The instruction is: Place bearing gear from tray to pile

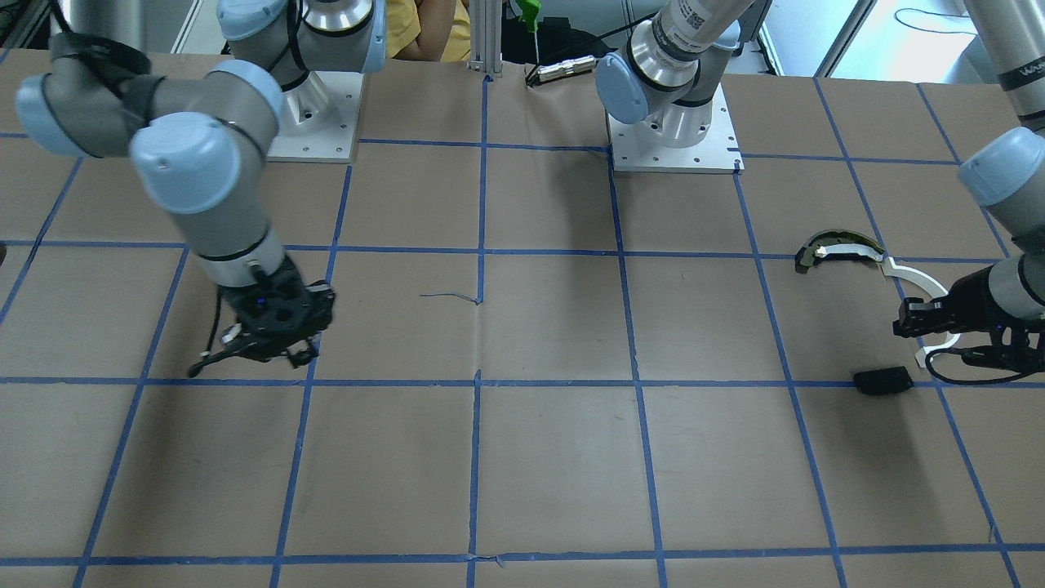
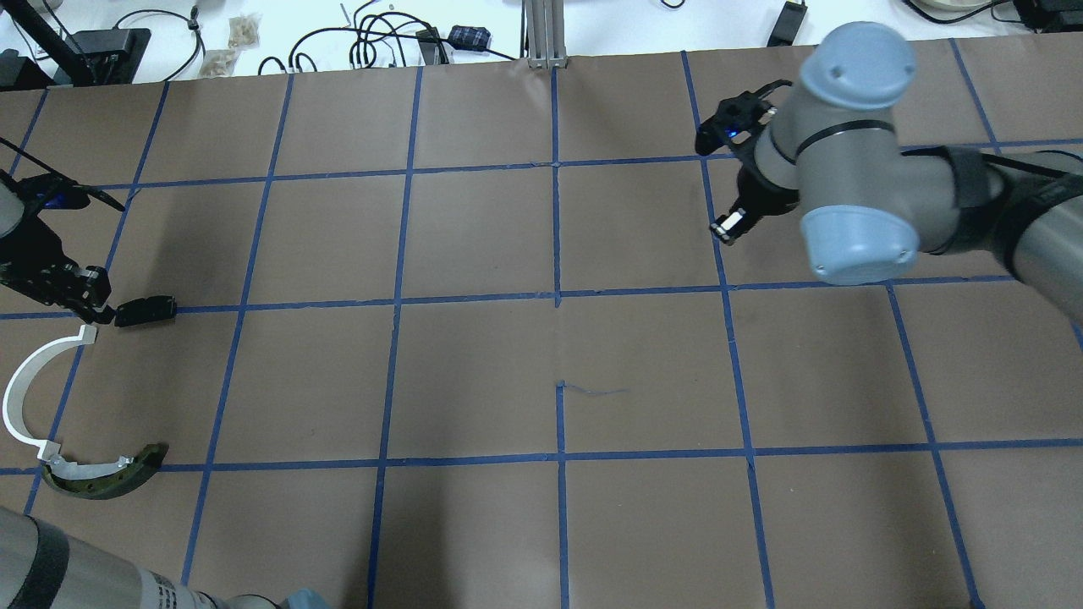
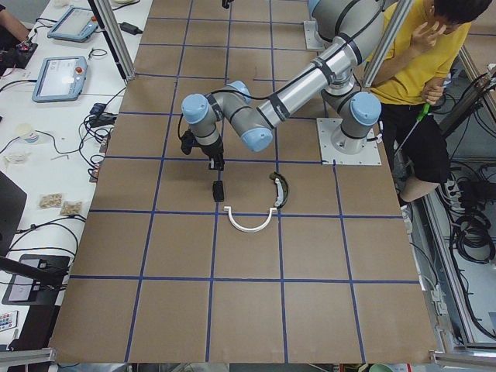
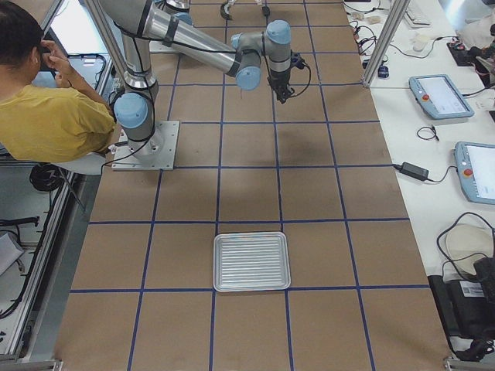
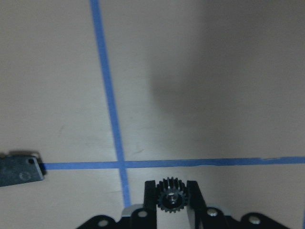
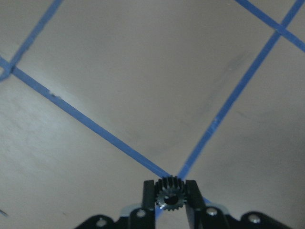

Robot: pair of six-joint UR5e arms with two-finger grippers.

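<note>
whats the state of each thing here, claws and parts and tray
left claw, shut on left gear
right claw, shut on right gear
left gear, held between the fingers
right gear, held between the fingers
tray, lying flat, no parts seen in it
strip, lying flat
olive piece, lying flat, at the strip's end
plate, lying flat, apart from both

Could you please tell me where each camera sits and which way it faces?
Front: across the table, facing the robot; right arm picture-left, left arm picture-right.
Overhead: behind the robot, looking forward and down; both arms.
Left side: table's left end; left arm nearest.
Right side: table's right end; right arm nearest, tray.
Left wrist: on left gripper, aimed at the table, left gear held.
Right wrist: likewise, right gripper, right gear.
Shared: front, overhead and left side show the pile.
</note>
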